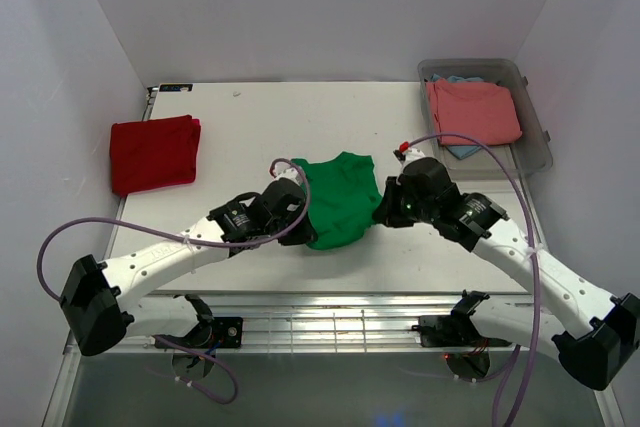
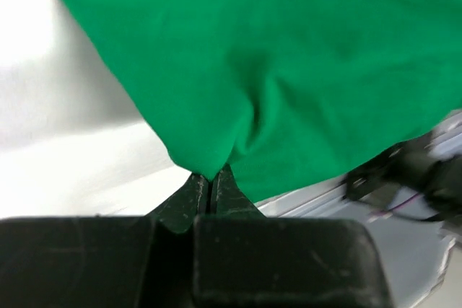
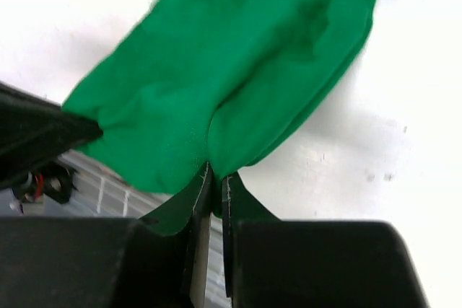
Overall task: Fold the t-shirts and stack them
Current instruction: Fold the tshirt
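Note:
The bright green t-shirt [image 1: 340, 197] is partly folded at the middle of the table, between my two grippers. My left gripper [image 1: 297, 205] is shut on its left edge; in the left wrist view the cloth [image 2: 289, 63] hangs from the closed gripper [image 2: 209, 182]. My right gripper [image 1: 383, 205] is shut on its right edge; in the right wrist view the green cloth [image 3: 238, 84] is pinched in the gripper [image 3: 215, 178]. The deep red t-shirt [image 1: 153, 152] lies folded at the far left. The salmon-pink t-shirt [image 1: 472, 110] lies on a light blue one [image 1: 462, 151] in the bin.
A clear plastic bin [image 1: 535, 127] stands at the back right of the white table [image 1: 240, 117]. The table's near edge with a metal rail [image 1: 330, 322] runs below the shirt. Both arms' cables loop above the table.

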{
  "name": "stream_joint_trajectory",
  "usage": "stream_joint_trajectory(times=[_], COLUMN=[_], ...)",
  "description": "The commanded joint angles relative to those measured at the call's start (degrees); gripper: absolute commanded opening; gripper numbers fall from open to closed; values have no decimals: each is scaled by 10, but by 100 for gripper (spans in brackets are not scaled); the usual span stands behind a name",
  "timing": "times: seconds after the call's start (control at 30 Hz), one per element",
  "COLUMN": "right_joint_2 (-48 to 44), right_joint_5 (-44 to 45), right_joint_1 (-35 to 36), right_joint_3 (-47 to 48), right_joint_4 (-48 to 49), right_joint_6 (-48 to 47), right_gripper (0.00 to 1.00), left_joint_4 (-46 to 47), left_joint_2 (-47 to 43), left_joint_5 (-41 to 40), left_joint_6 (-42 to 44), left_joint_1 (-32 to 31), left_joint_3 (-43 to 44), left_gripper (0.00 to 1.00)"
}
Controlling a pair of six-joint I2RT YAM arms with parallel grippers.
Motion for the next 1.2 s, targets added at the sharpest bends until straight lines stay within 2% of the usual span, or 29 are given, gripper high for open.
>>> stream_joint_trajectory(times=[0.0,0.13,0.33,0.77,0.97,1.17], right_joint_2=[50,107,192,324,391,452], right_joint_5=[61,104,136,154,138,124], right_joint_1=[0,0,-1,-34,-59,-79], right_joint_3=[83,132,183,262,282,324], right_joint_4=[-8,10,36,58,70,73], right_joint_6=[-26,-54,-77,-117,-144,-163], right_gripper=[8,8,8,8,8,8], left_joint_4=[-71,-70,-2,91,115,123], left_joint_2=[-10,8,54,140,229,293], left_joint_5=[-79,-133,-132,-31,24,45], left_joint_6=[6,20,47,97,123,133], left_joint_1=[-1,9,56,173,199,223], left_joint_3=[78,124,102,104,148,197], left_gripper=[0,0,0,0,0,0])
